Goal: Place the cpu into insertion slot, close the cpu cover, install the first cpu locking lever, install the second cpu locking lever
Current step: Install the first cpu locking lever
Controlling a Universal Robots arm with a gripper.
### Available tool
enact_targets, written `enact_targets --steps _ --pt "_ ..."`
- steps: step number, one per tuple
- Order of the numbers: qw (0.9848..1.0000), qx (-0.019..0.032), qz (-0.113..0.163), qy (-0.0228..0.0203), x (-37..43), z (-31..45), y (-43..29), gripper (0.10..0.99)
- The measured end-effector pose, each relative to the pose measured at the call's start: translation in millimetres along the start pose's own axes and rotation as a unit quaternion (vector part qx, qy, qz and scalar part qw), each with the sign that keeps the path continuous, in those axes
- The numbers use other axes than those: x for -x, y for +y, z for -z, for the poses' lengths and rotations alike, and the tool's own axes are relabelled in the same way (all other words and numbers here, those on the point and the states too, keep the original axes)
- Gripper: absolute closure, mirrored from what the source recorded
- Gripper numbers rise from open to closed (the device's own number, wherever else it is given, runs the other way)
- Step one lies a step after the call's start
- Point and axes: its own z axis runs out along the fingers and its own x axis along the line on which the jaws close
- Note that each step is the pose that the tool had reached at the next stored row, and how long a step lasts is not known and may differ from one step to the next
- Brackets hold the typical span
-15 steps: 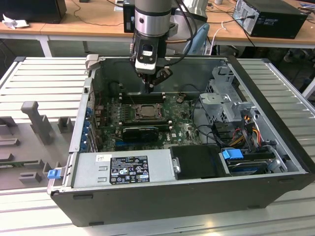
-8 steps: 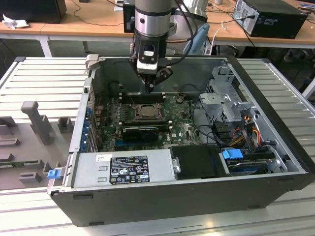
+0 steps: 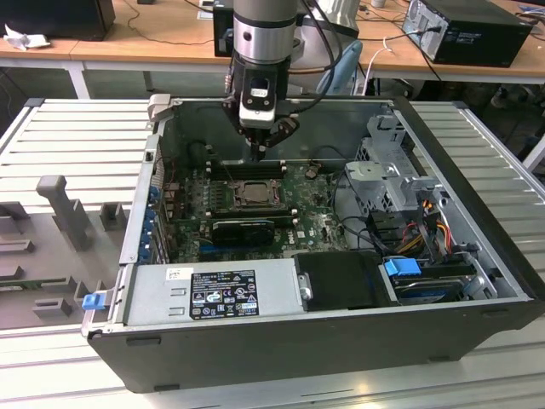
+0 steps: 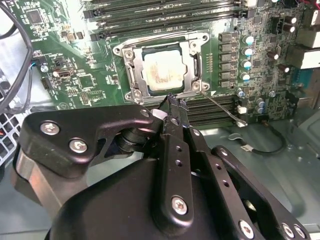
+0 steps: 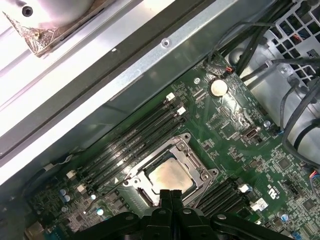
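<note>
One open case (image 3: 298, 349) is seen with a green board (image 4: 82, 85) lying inside, over which the hand (image 4: 175, 102) is held closed and empty, just beside the slot (image 4: 161, 39), where the cover (image 4: 137, 80) is lowered around the seated cpu (image 4: 162, 70).

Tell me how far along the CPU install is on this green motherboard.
Done: the pale square cpu sits in the black-framed insertion slot, with the silvery metal cpu cover down over it. In hand: the shut gripper seems empty, its tips by the slot's edge. Left: one thin wire locking lever sticks out unlatched; the other I cannot judge.
</note>
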Motion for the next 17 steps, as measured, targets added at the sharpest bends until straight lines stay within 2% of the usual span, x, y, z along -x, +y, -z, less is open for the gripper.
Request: enact_targets --steps 17 --pt "0.9987 -0.0009 0.050 0.0014 0.0 0.0 0.0 0.980"
